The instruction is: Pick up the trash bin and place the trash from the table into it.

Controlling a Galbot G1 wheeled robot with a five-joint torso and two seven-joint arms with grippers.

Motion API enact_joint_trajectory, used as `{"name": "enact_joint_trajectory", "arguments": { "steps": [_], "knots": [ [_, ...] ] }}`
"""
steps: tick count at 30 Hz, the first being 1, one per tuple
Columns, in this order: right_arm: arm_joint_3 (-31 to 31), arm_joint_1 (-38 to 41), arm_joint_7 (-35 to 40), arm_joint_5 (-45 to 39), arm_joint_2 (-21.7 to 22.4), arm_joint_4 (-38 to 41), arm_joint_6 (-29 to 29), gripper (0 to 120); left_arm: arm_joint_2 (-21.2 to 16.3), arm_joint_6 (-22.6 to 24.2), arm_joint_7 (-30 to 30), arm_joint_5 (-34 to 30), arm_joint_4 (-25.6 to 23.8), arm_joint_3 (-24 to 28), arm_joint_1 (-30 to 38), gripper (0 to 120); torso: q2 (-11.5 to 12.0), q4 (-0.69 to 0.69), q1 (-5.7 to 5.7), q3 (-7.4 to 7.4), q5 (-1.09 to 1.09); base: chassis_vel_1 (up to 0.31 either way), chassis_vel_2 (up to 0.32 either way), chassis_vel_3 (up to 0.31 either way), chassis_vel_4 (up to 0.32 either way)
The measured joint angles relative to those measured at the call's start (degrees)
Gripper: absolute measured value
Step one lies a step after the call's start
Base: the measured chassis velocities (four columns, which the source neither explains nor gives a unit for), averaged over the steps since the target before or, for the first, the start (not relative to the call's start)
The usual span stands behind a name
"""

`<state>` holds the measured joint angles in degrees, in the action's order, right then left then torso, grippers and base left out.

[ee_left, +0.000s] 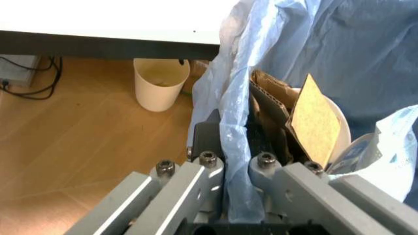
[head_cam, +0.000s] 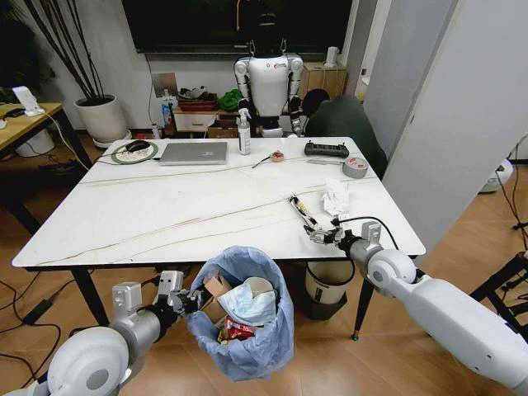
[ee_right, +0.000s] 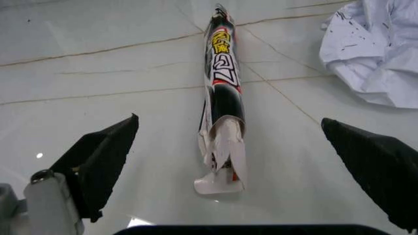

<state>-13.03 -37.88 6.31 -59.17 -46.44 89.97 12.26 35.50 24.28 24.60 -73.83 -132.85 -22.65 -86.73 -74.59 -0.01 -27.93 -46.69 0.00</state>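
Your right gripper (ee_right: 228, 161) stands wide open at the table's (head_cam: 165, 214) right front edge, the black wrapper (ee_right: 222, 93) centred between its fingers, long axis running straight away from the jaws. Your left gripper (ee_left: 236, 164) is clamped on the bin (head_cam: 247, 330) liner, lower centre of head view.

A long black wrapper (ee_right: 222, 93) with red and yellow letters lies flat on the white table (ee_right: 98, 98). Its torn end points at the right gripper (ee_right: 228, 147), whose two black fingers (ee_right: 104, 156) are spread wide apart. A crumpled white paper (ee_right: 375, 54) lies near.
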Motion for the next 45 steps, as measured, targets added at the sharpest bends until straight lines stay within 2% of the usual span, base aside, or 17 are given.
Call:
{"name": "enact_joint_trajectory", "arguments": {
  "steps": [6, 9, 10, 15, 18, 20, 22, 23, 24, 25, 27, 32, 39, 45],
  "knots": [
    [-0.3, 0.4, -0.8, 0.0, -0.7, -1.2, -0.2, 89, 0.1, 0.0, 0.0, 0.0, 0.0, 0.1, 0.0, 0, 0.0, 0.00, 0.00, 0.00, 0.00, 0.000, 0.000, 0.000, 0.000],
    [-0.3, 0.4, -0.9, 0.0, -0.7, -1.8, -0.3, 74, 0.1, 0.0, 0.0, 0.0, 0.0, 0.1, 0.0, 0, 0.0, 0.00, 0.00, 0.00, 0.00, 0.000, 0.000, 0.000, 0.000],
    [-0.3, 0.4, -0.9, 0.0, -0.7, -1.8, -0.3, 74, 0.1, 0.0, 0.0, 0.0, 0.0, 0.1, 0.0, 0, 0.0, 0.00, 0.00, 0.00, 0.00, 0.000, 0.000, 0.000, 0.000],
    [-0.1, 0.0, -0.9, 0.0, -0.5, -1.8, -0.4, 52, 0.1, -0.1, 0.0, 0.0, 0.1, 0.2, 0.1, 0, 0.0, 0.00, 0.00, 0.00, 0.00, 0.000, 0.000, 0.000, 0.000],
    [-0.1, 0.0, -0.9, 0.0, -0.3, -1.8, -0.4, 46, 0.1, -0.1, 0.0, 0.0, 0.2, 0.2, 0.1, 0, 0.0, 0.00, 0.00, 0.00, 0.00, 0.000, 0.000, 0.000, 0.000],
    [-0.1, -0.2, -1.0, 0.0, -0.1, -1.7, -0.4, 34, 0.2, -0.1, -0.1, 0.0, 0.3, 0.3, 0.3, 0, 0.0, 0.00, 0.00, 0.00, 0.00, 0.000, 0.000, 0.000, 0.000],
    [-0.2, -0.3, -1.0, 0.0, -0.1, -1.6, -0.4, 28, 0.2, -0.1, -0.1, 0.0, 0.4, 0.3, 0.4, 0, 0.0, 0.00, 0.00, 0.00, 0.00, 0.000, 0.000, 0.000, 0.000],
    [-0.5, -0.6, -1.4, 0.0, 0.3, -1.3, -0.4, 15, 0.2, -0.1, -0.1, 0.0, 0.5, 0.3, 0.6, 0, 0.0, 0.00, 0.00, 0.00, -0.01, 0.000, 0.000, 0.000, 0.000],
    [-0.5, -0.6, -1.5, 0.0, 0.4, -1.2, -0.4, 10, 0.2, -0.2, -0.1, 0.0, 0.5, 0.3, 0.6, 0, 0.0, 0.00, 0.00, 0.00, 0.00, 0.000, 0.000, 0.000, 0.000],
    [-0.5, -0.6, -1.5, 0.0, 0.4, -1.2, -0.4, 10, 0.2, -0.2, -0.1, 0.0, 0.5, 0.3, 0.6, 0, 0.0, 0.00, 0.00, 0.00, 0.00, 0.000, 0.000, 0.000, 0.000],
    [-0.8, -0.4, -1.9, -0.1, 0.7, -0.9, -0.7, 1, 0.4, -0.2, -0.1, -0.1, 0.6, 0.4, 0.8, 0, 0.0, 0.00, 0.00, 0.00, 0.00, 0.000, 0.000, 0.000, 0.000],
    [-0.7, 0.3, -2.4, -1.1, 1.6, 0.2, -1.3, 0, 0.8, -0.2, -0.1, 0.0, 0.8, 0.8, 1.3, 0, 0.0, 0.00, 0.00, 0.00, 0.01, 0.000, 0.000, 0.000, 0.000],
    [0.9, 0.2, -4.0, -1.7, 6.4, 7.7, -4.0, 0, 1.1, -0.2, -0.2, 0.2, 0.7, 1.4, 1.5, 0, 0.0, 0.00, 0.00, 0.00, 0.01, 0.000, 0.000, 0.000, 0.000],
    [2.7, -0.4, -12.7, 4.0, 19.1, 23.2, -10.0, 0, 1.3, 0.5, -0.1, 0.2, 0.1, 2.8, 2.5, 0, 0.0, -0.01, 0.00, 0.00, 0.01, 0.000, 0.000, 0.000, 0.000]
  ]
}}
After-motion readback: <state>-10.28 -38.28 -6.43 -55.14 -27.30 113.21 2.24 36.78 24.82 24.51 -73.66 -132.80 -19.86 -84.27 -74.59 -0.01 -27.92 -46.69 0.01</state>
